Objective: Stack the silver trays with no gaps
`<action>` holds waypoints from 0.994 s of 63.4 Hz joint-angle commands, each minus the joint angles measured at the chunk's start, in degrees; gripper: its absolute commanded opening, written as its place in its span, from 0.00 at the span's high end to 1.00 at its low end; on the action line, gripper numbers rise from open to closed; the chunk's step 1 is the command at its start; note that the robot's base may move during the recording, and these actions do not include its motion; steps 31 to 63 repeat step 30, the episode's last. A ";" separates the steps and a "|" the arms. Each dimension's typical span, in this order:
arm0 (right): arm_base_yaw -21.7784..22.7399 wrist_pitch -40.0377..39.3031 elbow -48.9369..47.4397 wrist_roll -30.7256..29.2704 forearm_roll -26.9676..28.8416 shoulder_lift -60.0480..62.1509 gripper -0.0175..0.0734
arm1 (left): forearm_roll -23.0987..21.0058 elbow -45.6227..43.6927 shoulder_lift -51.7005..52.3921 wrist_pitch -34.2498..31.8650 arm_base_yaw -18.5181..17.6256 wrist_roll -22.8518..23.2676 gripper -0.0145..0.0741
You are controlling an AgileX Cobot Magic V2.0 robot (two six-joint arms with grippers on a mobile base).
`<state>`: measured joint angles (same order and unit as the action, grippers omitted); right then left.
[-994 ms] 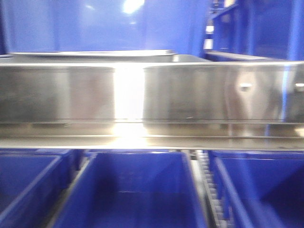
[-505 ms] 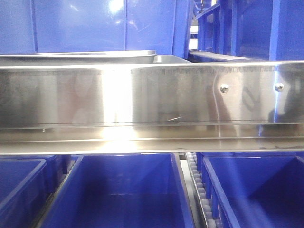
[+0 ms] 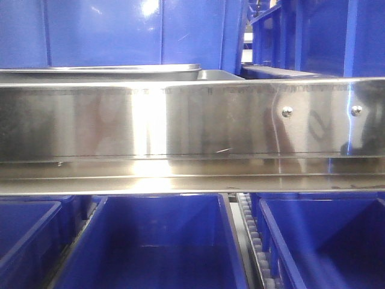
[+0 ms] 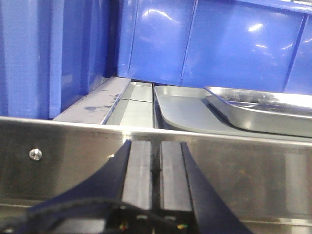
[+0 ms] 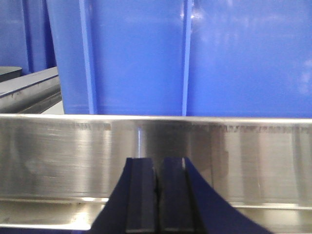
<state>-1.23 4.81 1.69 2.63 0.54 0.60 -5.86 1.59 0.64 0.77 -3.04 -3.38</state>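
Two silver trays lie behind the steel front rail. In the left wrist view a shiny tray sits tilted on a flatter, duller tray, offset to its right. The front view shows only their rims, the upper tray and the lower tray. My left gripper is shut and empty, low in front of the rail, short of the trays. My right gripper is also shut on nothing, facing the rail with a blue bin behind.
A broad brushed-steel rail with screws spans the front. Blue bins stand behind the trays and below the rail. A roller track runs between the lower bins. A steel ledge shows at the right wrist view's far left.
The front view has sharpened from a blur, and the rail with its screws has shifted left in the picture. The trays keep their place behind the rail.
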 commanded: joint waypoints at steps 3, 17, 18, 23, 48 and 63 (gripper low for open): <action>0.35 -4.48 0.04 -0.64 -0.04 1.06 0.75 | -0.43 -0.12 1.95 -5.18 0.07 -0.06 0.89; 0.35 -4.48 0.04 -0.64 -0.04 1.06 0.75 | -0.43 -0.12 1.95 -5.18 0.07 -0.06 0.89; 0.35 -4.48 0.04 -0.64 -0.04 1.06 0.75 | -0.43 -0.12 1.95 -5.18 0.07 -0.06 0.89; 0.35 -4.48 0.04 -0.64 -0.04 1.06 0.75 | -0.43 -0.12 1.95 -5.18 0.07 -0.06 0.89; 0.35 -4.48 0.04 -0.64 -0.04 1.06 0.75 | -0.43 -0.12 1.95 -5.18 0.07 -0.06 0.89; 0.35 -4.48 0.04 -0.64 -0.04 1.06 0.75 | -0.43 -0.12 1.95 -5.18 0.07 -0.06 0.89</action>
